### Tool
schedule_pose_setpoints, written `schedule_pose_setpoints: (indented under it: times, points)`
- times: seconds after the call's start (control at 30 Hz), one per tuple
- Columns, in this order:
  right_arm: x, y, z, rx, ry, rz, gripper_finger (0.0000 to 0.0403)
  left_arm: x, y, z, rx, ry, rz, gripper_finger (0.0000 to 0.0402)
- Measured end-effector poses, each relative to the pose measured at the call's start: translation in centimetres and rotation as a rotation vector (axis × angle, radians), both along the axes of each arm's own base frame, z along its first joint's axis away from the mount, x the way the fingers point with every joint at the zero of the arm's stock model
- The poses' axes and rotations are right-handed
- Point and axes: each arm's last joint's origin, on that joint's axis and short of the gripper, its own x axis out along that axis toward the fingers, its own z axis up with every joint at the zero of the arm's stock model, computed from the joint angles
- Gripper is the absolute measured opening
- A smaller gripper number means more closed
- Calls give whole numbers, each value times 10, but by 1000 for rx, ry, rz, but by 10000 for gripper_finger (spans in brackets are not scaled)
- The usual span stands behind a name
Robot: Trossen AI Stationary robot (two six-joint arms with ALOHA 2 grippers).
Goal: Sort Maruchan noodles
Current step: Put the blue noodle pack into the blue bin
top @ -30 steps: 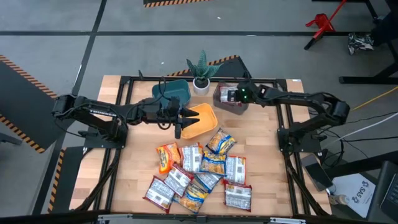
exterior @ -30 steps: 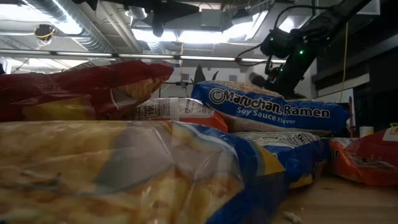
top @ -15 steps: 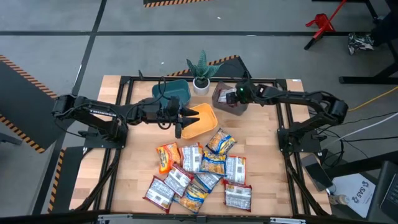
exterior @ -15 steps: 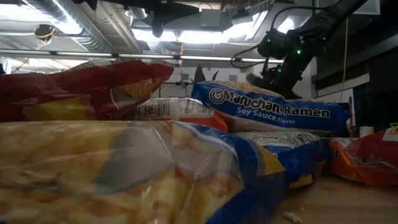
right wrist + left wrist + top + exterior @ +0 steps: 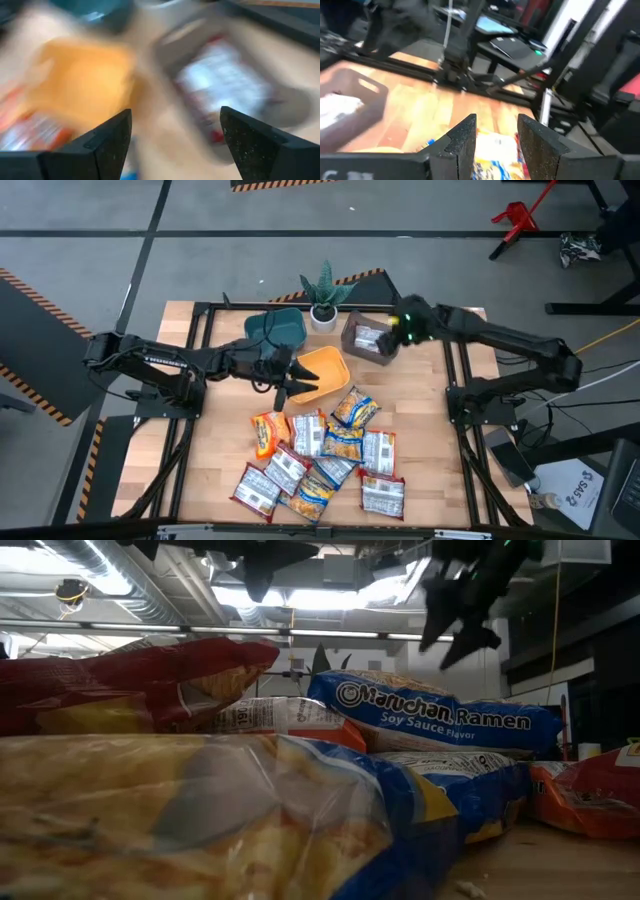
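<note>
Packets heaped at near table edge, both hands up by the bins.

Nearest: noodles [image 5: 320, 460] piled loose and overlapping on the table [image 5: 220, 450], none gripped. Beyond, left hand [image 5: 290, 377] over the near edge of the orange bin [image 5: 325, 370], fingers a little apart with nothing between, pile just beyond its reach. Farther back, right hand [image 5: 398, 332] beside the grey bin [image 5: 368, 340], fingers [image 5: 255, 147] wide apart and empty, one red-and-white packet [image 5: 370, 337] lying inside that bin; teal bin [image 5: 277, 328] and plant [image 5: 323, 298] at the far edge. Risks, judged: grabbing two overlapped packets at once, slick wrap slipping free, or arms meeting over the middle bins.
</note>
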Motion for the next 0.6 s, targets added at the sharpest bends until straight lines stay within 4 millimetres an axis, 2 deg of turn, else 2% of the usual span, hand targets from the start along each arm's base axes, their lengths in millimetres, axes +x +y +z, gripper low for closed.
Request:
schedule_pose_setpoints:
  times: [0.07,0.2,0.33,0.43,0.6]
  points:
    - [2,29,-3,12,-7,138,287,0,-1,-2,-5,18,-7,138]
    - [11,97,-25,-44,-12,389,287,0,0,-3,-3,29,8,138]
    - [21,161,-47,-212,-29,562,287,0,1,-2,2,26,38,138]
    - [26,194,-56,-383,-3,628,287,0,1,-2,3,25,47,138]
    - [39,229,-74,-535,54,720,287,0,2,-3,6,31,66,138]
